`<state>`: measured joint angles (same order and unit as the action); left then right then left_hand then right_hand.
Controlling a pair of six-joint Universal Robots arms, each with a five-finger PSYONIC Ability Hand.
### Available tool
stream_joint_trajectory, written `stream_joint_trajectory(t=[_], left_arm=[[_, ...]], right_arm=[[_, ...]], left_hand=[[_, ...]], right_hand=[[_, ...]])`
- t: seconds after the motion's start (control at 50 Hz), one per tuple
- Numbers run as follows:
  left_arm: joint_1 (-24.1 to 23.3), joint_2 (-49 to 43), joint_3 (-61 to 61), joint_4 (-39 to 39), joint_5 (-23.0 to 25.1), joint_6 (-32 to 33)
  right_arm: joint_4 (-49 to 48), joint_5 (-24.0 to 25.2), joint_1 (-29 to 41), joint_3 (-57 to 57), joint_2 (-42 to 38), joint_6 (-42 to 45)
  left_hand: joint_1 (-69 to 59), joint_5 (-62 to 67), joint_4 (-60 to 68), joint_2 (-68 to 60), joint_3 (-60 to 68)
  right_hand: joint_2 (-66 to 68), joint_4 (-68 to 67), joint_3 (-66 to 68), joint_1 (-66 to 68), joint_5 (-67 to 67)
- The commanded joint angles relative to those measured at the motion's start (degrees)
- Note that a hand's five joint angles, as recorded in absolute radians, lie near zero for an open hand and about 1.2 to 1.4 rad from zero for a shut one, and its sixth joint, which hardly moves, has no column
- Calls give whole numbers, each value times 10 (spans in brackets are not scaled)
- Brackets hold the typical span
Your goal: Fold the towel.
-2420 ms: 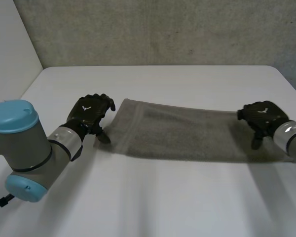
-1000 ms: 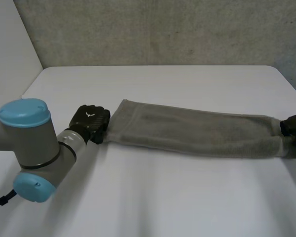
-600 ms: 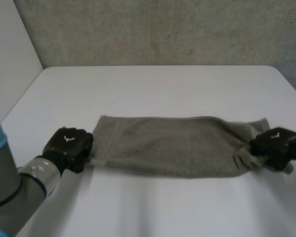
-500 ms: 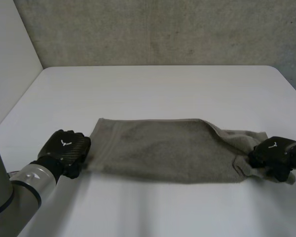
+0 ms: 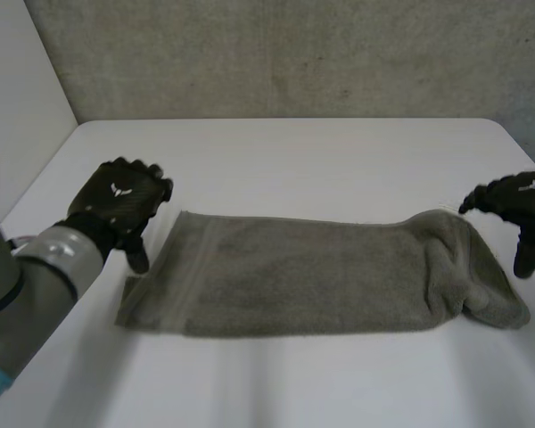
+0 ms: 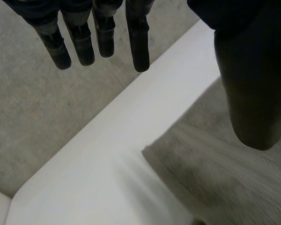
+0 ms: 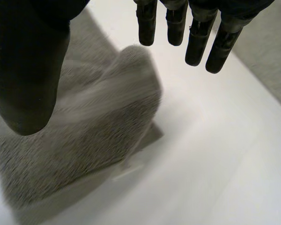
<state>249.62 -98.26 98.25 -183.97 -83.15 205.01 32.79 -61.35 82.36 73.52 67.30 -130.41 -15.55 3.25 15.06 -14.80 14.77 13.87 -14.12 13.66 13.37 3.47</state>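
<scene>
Towel: between folds

Towel (image 5: 321, 276) lies as a long band on the table (image 5: 276, 152), right end bunched. Left hand (image 5: 118, 203) hovers beside its left end, right hand (image 5: 520, 198) beside its right end; both have straight fingers, holding nothing. Probably next: grasp one end and carry it across to the other.

Both hands open at the towel's ends

The left hand (image 5: 120, 201) hangs at the left end of the towel (image 5: 312, 281), by its far corner, with fingers (image 6: 100, 37) straight, thumb (image 6: 250, 84) pointing down and nothing held. Its grey forearm (image 5: 45, 267) reaches in from the towel's near left. The right hand (image 5: 517, 198) hangs just off the towel's right end, fingers (image 7: 192, 33) straight, thumb (image 7: 30, 70) apart, empty.
</scene>
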Motion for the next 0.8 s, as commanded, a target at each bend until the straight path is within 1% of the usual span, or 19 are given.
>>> stream_joint_trajectory(t=[0.02, 0.12, 0.3, 0.34, 0.42, 0.46, 0.5, 0.52, 0.54, 0.56, 0.58, 0.62, 0.66, 0.68, 0.7, 0.72, 0.76, 0.78, 0.8], left_arm=[[-15, -129, -118, -6, -2, -25], [-16, -235, -201, -5, 0, -25], [-21, -336, -304, -8, 3, -36], [-21, -352, -327, -8, 11, -44], [-21, -393, -390, -2, 67, -87], [-22, -403, -407, 1, 83, -101], [-23, -411, -421, 6, 92, -111], [-25, -417, -432, 12, 95, -116], [-26, -422, -440, 18, 95, -118], [-26, -422, -440, 18, 95, -118], [-26, -423, -441, 23, 95, -118], [-27, -422, -440, 27, 95, -118], [-33, -419, -433, 31, 94, -117], [-34, -419, -433, 31, 94, -117], [-38, -417, -426, 32, 94, -117], [-38, -417, -426, 32, 94, -116], [-41, -410, -410, 32, 95, -116], [-41, -410, -410, 32, 95, -116], [-41, -404, -400, 32, 99, -116]], right_arm=[[-56, 13, 3, -34, -17, -111], [-97, 1, 23, -84, -85, -180], [-93, -15, 47, -148, -176, -230], [-93, -15, 51, -154, -187, -244], [-92, -8, 57, -165, -214, -277], [-91, -8, 63, -166, -221, -280], [-78, -6, 75, -167, -228, -278], [-78, -6, 76, -167, -228, -278], [-69, -4, 77, -163, -227, -276], [-69, -4, 77, -163, -227, -276], [-55, 2, 79, -155, -224, -272], [-41, 14, 81, -142, -216, -263], [-27, 67, 79, -90, -178, -228], [-26, 68, 79, -90, -177, -228], [-22, 99, 76, -60, -149, -203], [-22, 99, 76, -59, -148, -203], [-9, 158, 72, 2, -98, -152], [-9, 158, 72, 2, -98, -151], [6, 179, 69, 30, -80, -121]], left_hand=[[38, -15, -33, 31, -30], [38, -15, -33, 31, -30], [37, -13, -32, 29, -29], [30, -7, -25, 22, -22], [21, 2, -17, 14, -14], [21, 2, -17, 14, -14], [18, 5, -13, 11, -10], [18, 5, -13, 11, -10], [18, 5, -13, 11, -10], [18, 5, -13, 11, -10], [18, 5, -13, 11, -10], [18, 5, -13, 11, -10], [18, 5, -13, 11, -10], [18, 5, -13, 11, -10], [20, 3, -15, 12, -12], [20, 3, -15, 12, -12], [35, -12, -30, 27, -27], [35, -12, -30, 27, -27], [43, -20, -38, 36, -35]], right_hand=[[-39, 41, -37, -34, -35], [-39, 41, -37, -34, -35], [-39, 41, -37, -34, -35], [-39, 41, -37, -34, -35], [-39, 41, -37, -34, -35], [6, -3, 8, 11, 10], [414, -412, 416, 419, 418], [416, -414, 418, 421, 420], [601, -599, 603, 606, 605], [603, -601, 605, 608, 607], [661, -658, 663, 666, 665], [661, -659, 663, 666, 665], [661, -659, 663, 666, 665], [661, -659, 663, 666, 665], [661, -659, 663, 666, 665], [661, -659, 663, 666, 665], [661, -659, 663, 666, 665], [661, -659, 663, 666, 665], [661, -659, 663, 666, 665]])
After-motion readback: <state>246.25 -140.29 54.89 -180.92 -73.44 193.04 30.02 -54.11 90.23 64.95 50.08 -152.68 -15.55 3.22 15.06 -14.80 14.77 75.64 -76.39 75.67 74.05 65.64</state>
